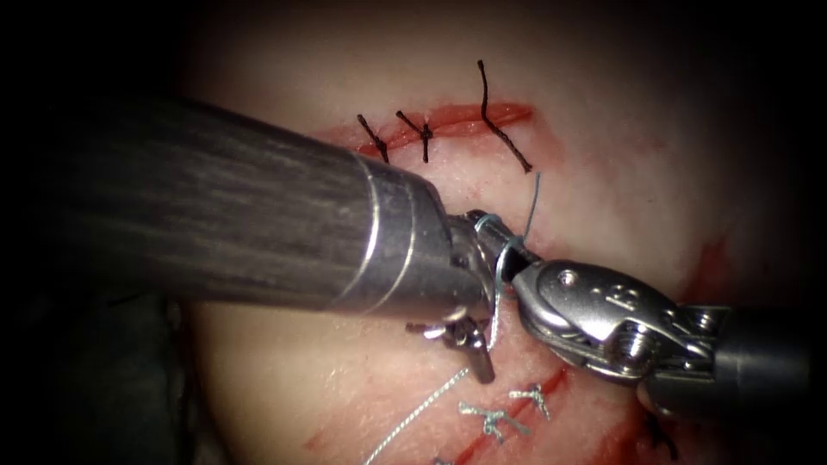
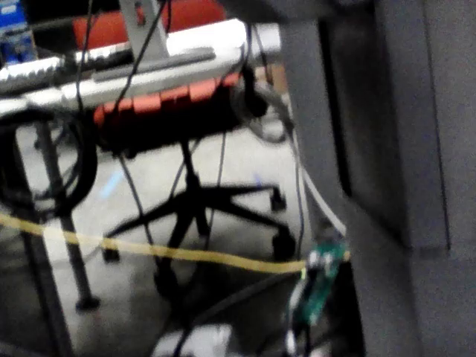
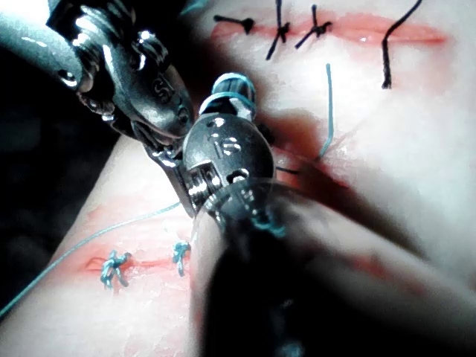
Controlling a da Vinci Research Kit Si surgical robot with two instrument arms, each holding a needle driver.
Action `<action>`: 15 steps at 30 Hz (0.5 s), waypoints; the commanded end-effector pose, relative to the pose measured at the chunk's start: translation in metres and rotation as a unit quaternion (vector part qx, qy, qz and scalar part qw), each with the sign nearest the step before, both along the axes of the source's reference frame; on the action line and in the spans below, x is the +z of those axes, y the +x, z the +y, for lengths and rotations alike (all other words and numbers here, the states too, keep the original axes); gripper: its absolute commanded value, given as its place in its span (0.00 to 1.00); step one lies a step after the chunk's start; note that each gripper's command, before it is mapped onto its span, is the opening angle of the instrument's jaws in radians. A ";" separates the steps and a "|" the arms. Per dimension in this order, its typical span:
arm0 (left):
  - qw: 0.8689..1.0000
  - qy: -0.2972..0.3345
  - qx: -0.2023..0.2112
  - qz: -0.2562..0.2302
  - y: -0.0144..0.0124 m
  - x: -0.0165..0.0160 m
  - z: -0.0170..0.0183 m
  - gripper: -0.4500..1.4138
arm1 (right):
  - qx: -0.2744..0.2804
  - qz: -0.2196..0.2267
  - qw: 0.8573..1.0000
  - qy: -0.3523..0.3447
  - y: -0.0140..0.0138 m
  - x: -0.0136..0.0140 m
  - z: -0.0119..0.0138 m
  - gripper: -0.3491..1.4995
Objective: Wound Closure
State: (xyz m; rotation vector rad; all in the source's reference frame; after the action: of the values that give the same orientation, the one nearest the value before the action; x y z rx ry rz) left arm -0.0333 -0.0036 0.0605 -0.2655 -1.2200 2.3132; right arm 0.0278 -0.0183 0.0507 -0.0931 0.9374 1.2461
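My right tool (image 1: 484, 227) reached in from the right edge of the endoscope frame to its centre, pale blue thread (image 1: 511, 250) wound in loops around its tip. I could not tell whether it gripped anything. My left tool (image 1: 481, 363) entered from the left on its broad shaft, its tip pointing down just below centre. A strand of the thread ran close beside it, and I could not tell whether it was held.

A short free end (image 1: 534, 194) stood up above the loops, while a long strand (image 1: 413, 415) trailed to the lower left across the tissue (image 1: 620, 172). Where the needle lay I could not tell.

Both tools worked between two cuts: the upper cut (image 1: 465, 120), crossed by dark stitches (image 1: 424, 133), and the lower cut (image 1: 517, 412), carrying pale knots (image 1: 491, 422).

The thread looked fine, limp and light, likely slippery on steel. I judged the free end the place to take hold, gripped firmly but without tugging.
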 end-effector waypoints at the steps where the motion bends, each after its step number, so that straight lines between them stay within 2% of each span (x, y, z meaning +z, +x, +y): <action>1: 1.000 -0.001 -0.002 -0.001 -0.0005 0.0004 0.0001 0.00 | 0.000 -0.007 1.000 0.003 0.0008 0.0003 0.0001 0.11; 4: 1.000 -0.002 -0.001 0.000 -0.0004 0.0004 0.0002 0.00 | 0.003 -0.024 1.000 0.008 0.0007 0.0005 0.0002 0.31; 7: 1.000 -0.005 0.000 0.002 -0.0003 0.0006 0.0003 0.00 | 0.008 -0.034 0.999 0.007 0.0005 0.0004 0.0001 0.38; 8: 1.000 -0.007 0.001 0.004 -0.0002 0.0007 0.0003 0.00 | 0.010 -0.039 0.999 0.011 0.0005 0.0003 0.0000 0.44; 15: 1.000 -0.015 0.004 0.011 0.0002 0.0010 0.0005 0.00 | 0.016 -0.058 0.998 0.022 0.0003 0.0002 -0.0003 0.47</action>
State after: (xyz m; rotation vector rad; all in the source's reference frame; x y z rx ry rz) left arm -0.0326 -0.0031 0.0610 -0.2439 -1.1789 2.3365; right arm 0.0273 -0.0187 0.0506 -0.1441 0.8024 1.2746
